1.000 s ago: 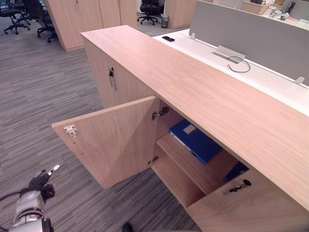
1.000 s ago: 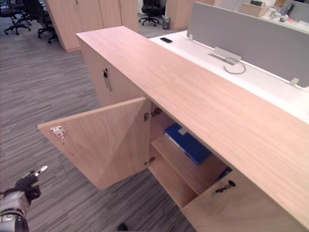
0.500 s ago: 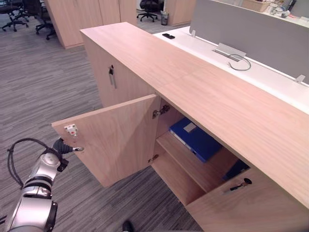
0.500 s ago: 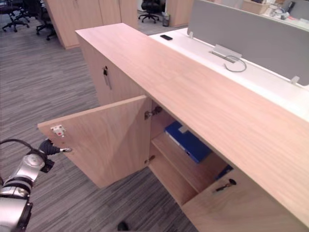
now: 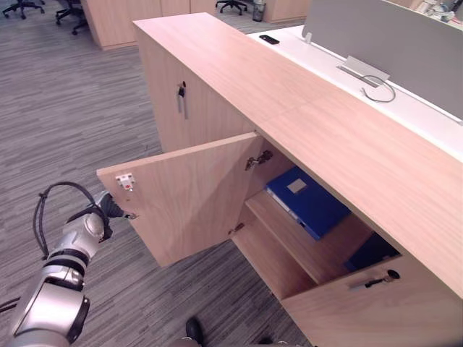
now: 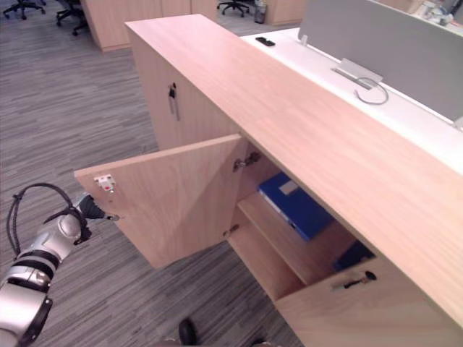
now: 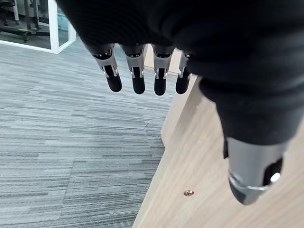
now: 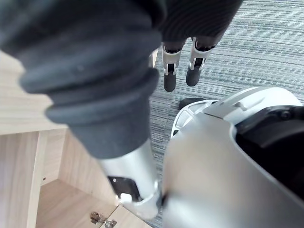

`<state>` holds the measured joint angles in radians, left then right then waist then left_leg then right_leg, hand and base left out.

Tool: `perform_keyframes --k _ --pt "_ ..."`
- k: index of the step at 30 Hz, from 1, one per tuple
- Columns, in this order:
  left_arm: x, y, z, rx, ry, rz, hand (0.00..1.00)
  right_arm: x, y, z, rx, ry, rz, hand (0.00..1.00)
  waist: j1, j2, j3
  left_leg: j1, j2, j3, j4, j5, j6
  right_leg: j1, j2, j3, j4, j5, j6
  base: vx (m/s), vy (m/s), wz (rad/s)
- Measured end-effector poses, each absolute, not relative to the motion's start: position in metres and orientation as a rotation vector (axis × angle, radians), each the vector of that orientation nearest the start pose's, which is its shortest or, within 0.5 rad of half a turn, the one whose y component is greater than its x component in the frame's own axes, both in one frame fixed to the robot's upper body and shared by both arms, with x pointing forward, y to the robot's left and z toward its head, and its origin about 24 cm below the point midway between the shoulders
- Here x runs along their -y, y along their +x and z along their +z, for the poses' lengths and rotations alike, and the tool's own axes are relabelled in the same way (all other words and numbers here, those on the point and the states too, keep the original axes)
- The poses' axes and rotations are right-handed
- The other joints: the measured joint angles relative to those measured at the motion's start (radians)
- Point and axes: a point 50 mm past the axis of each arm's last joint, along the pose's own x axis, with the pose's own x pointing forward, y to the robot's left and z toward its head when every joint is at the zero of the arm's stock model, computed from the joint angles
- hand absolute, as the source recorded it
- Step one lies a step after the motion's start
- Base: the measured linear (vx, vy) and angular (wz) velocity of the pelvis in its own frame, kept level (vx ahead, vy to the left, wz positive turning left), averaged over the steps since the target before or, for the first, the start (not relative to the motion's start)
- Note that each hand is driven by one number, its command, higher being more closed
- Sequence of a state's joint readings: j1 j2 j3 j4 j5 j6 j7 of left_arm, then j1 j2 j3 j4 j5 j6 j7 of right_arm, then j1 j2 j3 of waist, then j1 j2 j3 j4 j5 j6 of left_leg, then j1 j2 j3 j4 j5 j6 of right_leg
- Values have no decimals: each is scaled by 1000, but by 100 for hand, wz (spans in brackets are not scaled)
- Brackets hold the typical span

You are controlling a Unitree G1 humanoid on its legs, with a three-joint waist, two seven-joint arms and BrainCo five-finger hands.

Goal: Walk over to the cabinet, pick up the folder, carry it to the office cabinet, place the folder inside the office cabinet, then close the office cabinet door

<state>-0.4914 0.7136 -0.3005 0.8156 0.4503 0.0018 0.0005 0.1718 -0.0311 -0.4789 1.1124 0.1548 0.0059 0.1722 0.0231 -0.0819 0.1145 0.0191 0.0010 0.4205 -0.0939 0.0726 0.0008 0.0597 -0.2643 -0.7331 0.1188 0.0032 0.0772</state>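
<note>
Step in hand, judged: closing office cabinet door (image 5: 189, 196); blue folder (image 5: 307, 202) lies flat on upper shelf inside office cabinet (image 5: 289, 101), placing done. Door stands swung wide toward near left. Left hand (image 5: 108, 207) at door's free edge, just below latch plate (image 5: 125, 181); fingers (image 7: 137, 80) straight, apart, holding nothing; contact with panel cannot tell. Folder well apart from it, to right, past hinge. Right hand (image 8: 170, 71) hangs relaxed, empty. Next: press flat on door's outer face, sweep toward cabinet until shut.
</note>
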Motion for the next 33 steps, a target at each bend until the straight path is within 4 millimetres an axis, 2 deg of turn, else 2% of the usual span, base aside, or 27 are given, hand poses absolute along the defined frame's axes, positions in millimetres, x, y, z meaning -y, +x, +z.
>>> perform_keyframes --k 3,5,6,7,8,11,13,14,16,19,22,25,30,33 --pt "-286 304 34 -345 1297 -135 0 207 34 -171 -1166 446 -451 0 22 0 0 -1 -16 -16 1 -1 0 5 -17 -6 9 1 2 42 44 22" --pt "-258 289 14 -315 1337 -310 0 205 31 -172 -1182 444 -457 0 42 1 -2 -1 -26 -34 1 -11 8 10 -24 -6 10 4 6 3 56 27" --pt "-251 285 9 -312 1345 -362 0 205 31 -172 -1186 439 -458 0 50 2 -3 -1 -28 -34 1 -13 10 10 -27 -6 11 8 10 -26 55 10" --pt "-236 275 -3 -309 1350 -480 0 204 34 -173 -1190 425 -445 0 53 2 -3 -1 -33 -32 1 -16 15 9 -32 -5 11 11 9 -30 43 -2" --pt "-229 271 -9 -316 1340 -535 0 204 37 -173 -1193 412 -436 0 52 3 -2 -2 -34 -27 1 -17 16 7 -34 -5 11 15 9 -44 50 -12" --pt "-184 239 -44 -306 1283 -893 0 204 48 -172 -1178 400 -435 0 18 6 0 -2 -42 0 1 -16 16 -7 -45 -6 9 34 13 -62 52 -28" --pt "-135 226 -57 -237 1182 -1022 0 203 54 -172 -1166 400 -433 0 -8 11 4 -7 -42 17 1 -15 19 -18 -46 -4 -5 46 8 -98 43 -34" --pt "-122 222 -58 -214 1154 -1054 0 203 55 -172 -1163 401 -431 0 -16 13 4 -9 -42 20 1 -15 19 -23 -45 -4 -7 46 7 -110 30 -23" --pt "-73 207 -58 -117 1018 -1179 0 202 60 -171 -1151 393 -426 0 -42 17 7 -17 -37 37 1 -12 16 -33 -42 -2 -11 50 10 -87 11 -24" --pt "-35 196 -51 -55 862 -1250 0 201 61 -171 -1146 391 -426 0 -65 19 8 -15 -21 65 1 -8 10 -42 -29 3 -20 49 9 -62 -13 -32" --pt "-23 194 -47 -54 785 -1264 0 202 63 -170 -1134 389 -425 0 -76 21 9 -12 -6 78 1 -4 4 -43 -13 9 -33 49 8 -44 -38 -16" --pt "-17 188 -49 -66 752 -1294 0 204 64 -169 -1126 382 -429 0 -85 35 11 3 10 101 1 -4 2 -42 2 26 -39 44 -1 -27 -46 -21" --pt "2 185 -42 -55 665 -1297 0 206 64 -169 -1122 376 -429 0 -94 43 6 19 25 174 6 -8 0 -72 20 98 -40 52 -3 10 -18 -45" --pt "12 186 -36 -51 584 -1271 0 206 66 -168 -1112 377 -429 0 -119 53 5 36 29 194 6 -18 -4 -66 25 112 -43 52 -2 5 3 -21"
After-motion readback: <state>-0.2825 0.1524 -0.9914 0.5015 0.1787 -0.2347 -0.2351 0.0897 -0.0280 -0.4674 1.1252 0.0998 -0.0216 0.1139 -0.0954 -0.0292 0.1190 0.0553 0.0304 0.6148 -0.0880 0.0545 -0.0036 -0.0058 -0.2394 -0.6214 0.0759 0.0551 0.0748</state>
